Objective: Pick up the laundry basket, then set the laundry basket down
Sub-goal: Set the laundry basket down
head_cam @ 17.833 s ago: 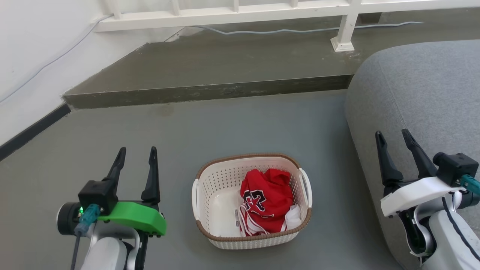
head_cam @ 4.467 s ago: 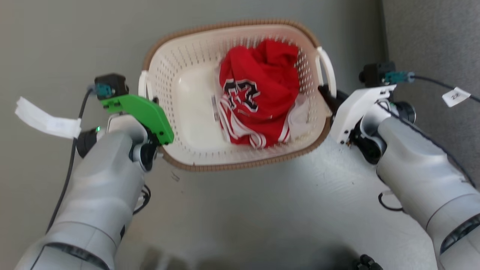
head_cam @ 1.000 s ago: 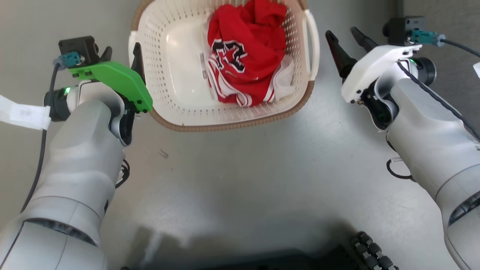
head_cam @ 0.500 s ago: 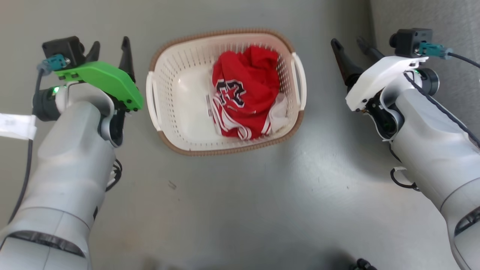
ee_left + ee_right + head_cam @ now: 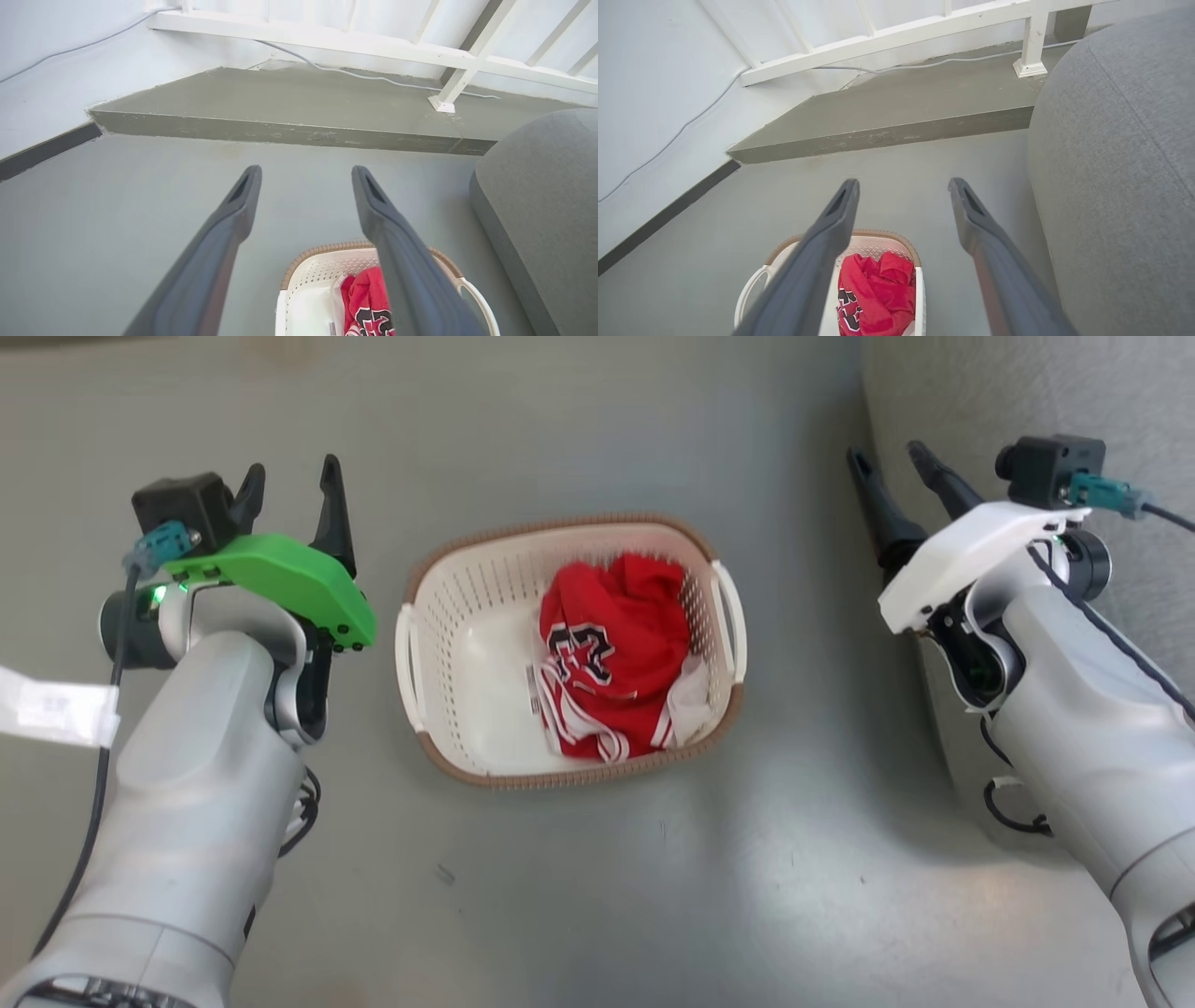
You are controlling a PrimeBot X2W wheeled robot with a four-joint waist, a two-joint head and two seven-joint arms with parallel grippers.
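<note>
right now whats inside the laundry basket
A crumpled red jersey with white trim and a black number fills the right half of the laundry basket; the left half shows bare white floor. Anything beneath the jersey is covered.

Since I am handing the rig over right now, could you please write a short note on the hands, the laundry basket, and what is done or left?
Left hand: open, holding nothing, to the left of the laundry basket, clear of its handle.
Right hand: open, holding nothing, to the basket's right, by the grey sofa.
Basket: upright on the floor, with a red jersey inside.
Done: both hands were at the handles a few seconds ago and have since let go, so pick-up and set-down look finished.
Left: probably nothing beyond drawing the arms back.
</note>
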